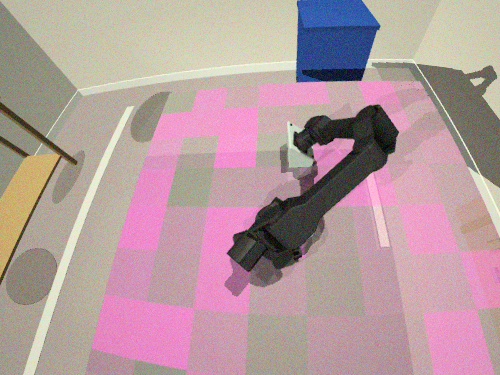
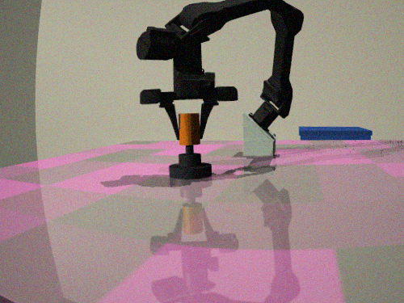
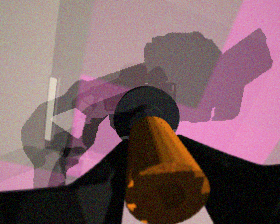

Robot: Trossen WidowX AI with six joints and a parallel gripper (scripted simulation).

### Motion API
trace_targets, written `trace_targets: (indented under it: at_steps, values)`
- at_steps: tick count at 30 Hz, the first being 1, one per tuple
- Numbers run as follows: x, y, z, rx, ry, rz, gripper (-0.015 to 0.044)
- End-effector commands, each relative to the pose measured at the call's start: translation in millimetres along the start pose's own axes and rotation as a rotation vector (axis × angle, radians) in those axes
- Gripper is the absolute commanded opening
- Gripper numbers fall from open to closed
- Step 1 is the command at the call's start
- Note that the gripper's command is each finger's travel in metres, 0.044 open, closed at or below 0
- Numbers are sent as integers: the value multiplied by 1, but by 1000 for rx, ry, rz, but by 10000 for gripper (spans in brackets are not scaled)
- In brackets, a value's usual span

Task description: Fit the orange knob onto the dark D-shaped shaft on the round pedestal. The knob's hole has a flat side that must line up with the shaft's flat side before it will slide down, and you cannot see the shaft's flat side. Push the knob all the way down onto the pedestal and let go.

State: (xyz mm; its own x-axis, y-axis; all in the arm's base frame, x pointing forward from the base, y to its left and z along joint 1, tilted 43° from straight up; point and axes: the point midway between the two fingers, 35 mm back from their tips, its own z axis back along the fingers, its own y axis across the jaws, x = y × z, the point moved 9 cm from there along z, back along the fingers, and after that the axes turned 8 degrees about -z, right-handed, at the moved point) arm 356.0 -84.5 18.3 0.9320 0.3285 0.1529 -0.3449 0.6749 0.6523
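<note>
The orange knob (image 2: 189,129) (image 3: 161,162) is upright above the round pedestal (image 2: 190,171) (image 3: 168,107). My gripper (image 2: 189,137) (image 3: 152,141) is shut on the knob, one finger on each side. In the exterior view a short length of the dark shaft (image 2: 189,149) shows between the knob's bottom and the pedestal's upper step, so the knob is not touching the pedestal. The knob is in line with the shaft there. Whether the shaft's tip is inside the hole is hidden, and so are both flat sides. In the top view the arm hides the knob and pedestal.
The arm's pale wedge-shaped base (image 1: 299,159) (image 2: 257,139) stands behind and to the right of the pedestal in the exterior view. A blue box (image 1: 335,45) (image 2: 335,133) stands farther back. The surface is a glossy pink and grey patchwork with shadows and reflections.
</note>
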Motion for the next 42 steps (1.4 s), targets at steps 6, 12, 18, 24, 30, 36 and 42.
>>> trace_targets:
  at_steps: [6,12,18,24,30,36,42]
  values:
    - [-1,-2,1,-2,-4,209,0]
    - [-1,-1,-1,-2,-4,209,0]
    - [0,0,-3,-2,-4,209,0]
    - [0,0,-2,-2,-4,209,0]
    - [0,0,-2,-2,-4,209,0]
    - [1,0,-3,-2,-4,209,0]
    - [0,-1,2,-2,-4,209,0]
